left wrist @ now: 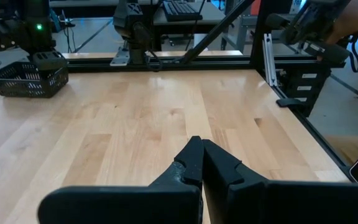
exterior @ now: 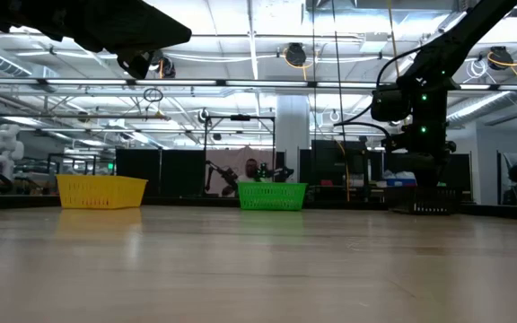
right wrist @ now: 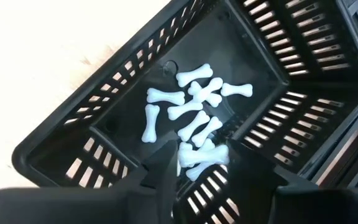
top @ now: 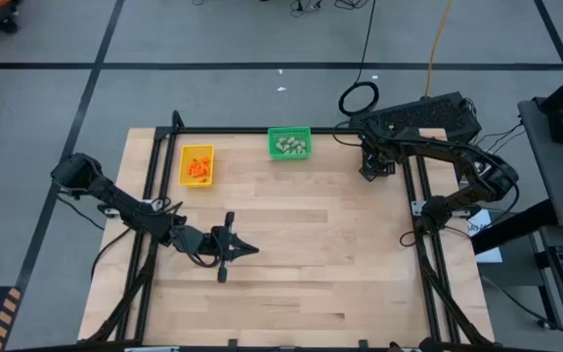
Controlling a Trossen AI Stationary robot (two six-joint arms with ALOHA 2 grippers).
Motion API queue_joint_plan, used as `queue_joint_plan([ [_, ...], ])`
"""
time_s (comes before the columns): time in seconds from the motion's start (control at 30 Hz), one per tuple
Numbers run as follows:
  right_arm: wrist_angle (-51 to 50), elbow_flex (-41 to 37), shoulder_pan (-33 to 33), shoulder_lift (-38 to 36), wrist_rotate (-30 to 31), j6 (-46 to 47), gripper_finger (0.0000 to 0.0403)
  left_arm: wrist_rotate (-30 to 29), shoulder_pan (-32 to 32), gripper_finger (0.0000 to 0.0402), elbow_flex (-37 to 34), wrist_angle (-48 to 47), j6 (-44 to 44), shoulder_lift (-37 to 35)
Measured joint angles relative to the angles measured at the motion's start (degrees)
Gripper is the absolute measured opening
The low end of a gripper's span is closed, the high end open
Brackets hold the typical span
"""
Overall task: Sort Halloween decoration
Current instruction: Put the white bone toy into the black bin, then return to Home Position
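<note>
Pale wood table with smooth, faintly sheened planks, slatted plastic bins in yellow, green and black (the black one glossy), smooth white plastic bones, matt black gripper fingers.

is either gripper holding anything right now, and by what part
Left gripper is shut on nothing, over bare table. Right gripper hangs over the black bin of white bones; whether it grips one cannot be told.
</note>
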Motion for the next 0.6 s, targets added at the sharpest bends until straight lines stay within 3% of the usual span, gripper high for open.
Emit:
queue_joint_plan([
  [0.3,0.0,0.0,0.0,-2.4,-0.3,0.3,0.0164,0.0,0.0,0.0003,0.0,-0.3,0.0,0.0],
  [0.47,0.4,-0.2,1.2,-10.5,-8.6,1.6,0.0166,0.0,0.0,0.0003,0.0,-0.3,0.1,0.0],
  [0.6,8.2,-4.8,5.6,-22.2,-16.7,0.9,0.0166,-1.1,0.1,0.0003,0.0,0.6,0.8,0.0],
])
